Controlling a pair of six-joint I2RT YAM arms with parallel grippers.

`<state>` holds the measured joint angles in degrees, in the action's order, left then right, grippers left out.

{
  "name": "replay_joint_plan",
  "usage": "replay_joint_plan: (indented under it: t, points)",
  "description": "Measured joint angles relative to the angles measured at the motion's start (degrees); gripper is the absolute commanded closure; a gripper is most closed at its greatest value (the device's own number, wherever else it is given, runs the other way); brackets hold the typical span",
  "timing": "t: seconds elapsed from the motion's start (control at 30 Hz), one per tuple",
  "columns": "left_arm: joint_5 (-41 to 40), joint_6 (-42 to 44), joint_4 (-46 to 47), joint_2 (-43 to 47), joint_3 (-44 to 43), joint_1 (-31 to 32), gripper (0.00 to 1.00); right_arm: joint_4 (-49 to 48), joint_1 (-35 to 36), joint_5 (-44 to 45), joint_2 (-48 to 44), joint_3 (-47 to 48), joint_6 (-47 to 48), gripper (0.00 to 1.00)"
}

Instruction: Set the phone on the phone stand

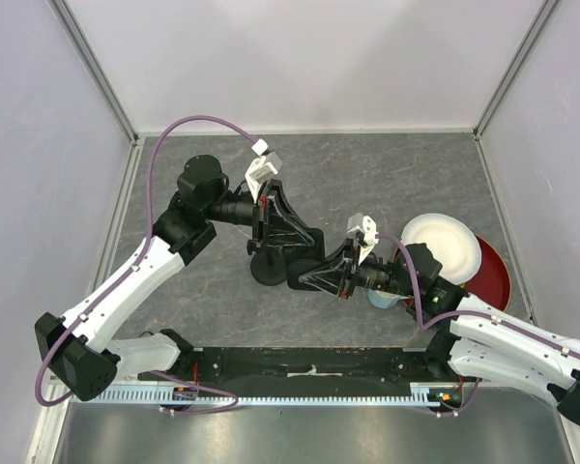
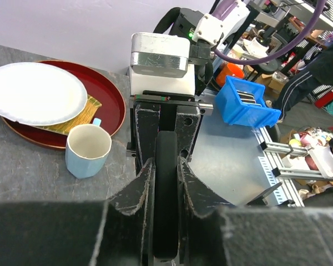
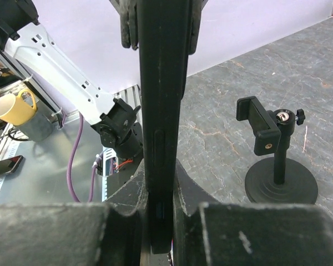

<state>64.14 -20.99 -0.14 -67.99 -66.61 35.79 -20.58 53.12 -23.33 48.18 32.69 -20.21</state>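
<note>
The phone is a thin black slab seen edge-on, held off the table between both grippers. My right gripper is shut on its near end. My left gripper's fingers clamp its far end at the top of that view. In the left wrist view my left gripper is shut on the phone's edge, with the right gripper straight beyond. From above, the left gripper and right gripper meet at the phone. The phone stand stands upright to the right of the phone, its clamp head bare; its base lies beneath the left gripper.
A white plate lies on a red tray at the right, with a gold mat under it. A pale blue mug stands next to the tray, by my right wrist. A blue bin sits beyond the table.
</note>
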Motion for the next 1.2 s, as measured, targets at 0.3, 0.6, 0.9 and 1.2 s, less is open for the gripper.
replay_joint_plan:
  t: [0.3, 0.6, 0.9, 1.2]
  points:
    - [2.05, -0.17, 3.17, 0.68, 3.63, -1.55, 0.73, 0.74, 0.02, -0.13, 1.16, 0.02, 0.44, 1.0]
    - [2.47, -0.26, 5.05, 1.27, 5.86, -2.14, 0.6, -0.44, 0.02, -0.2, 1.97, -0.2, -0.96, 1.0]
    - [5.29, -1.22, 5.05, 1.29, 7.1, -2.32, 0.69, -3.39, -0.04, 0.33, 2.03, -0.2, -0.81, 1.0]
    - [6.4, -5.44, 9.79, 1.27, 9.64, -3.69, 0.59, -4.02, -0.04, -0.83, 4.28, -0.2, -0.83, 1.0]
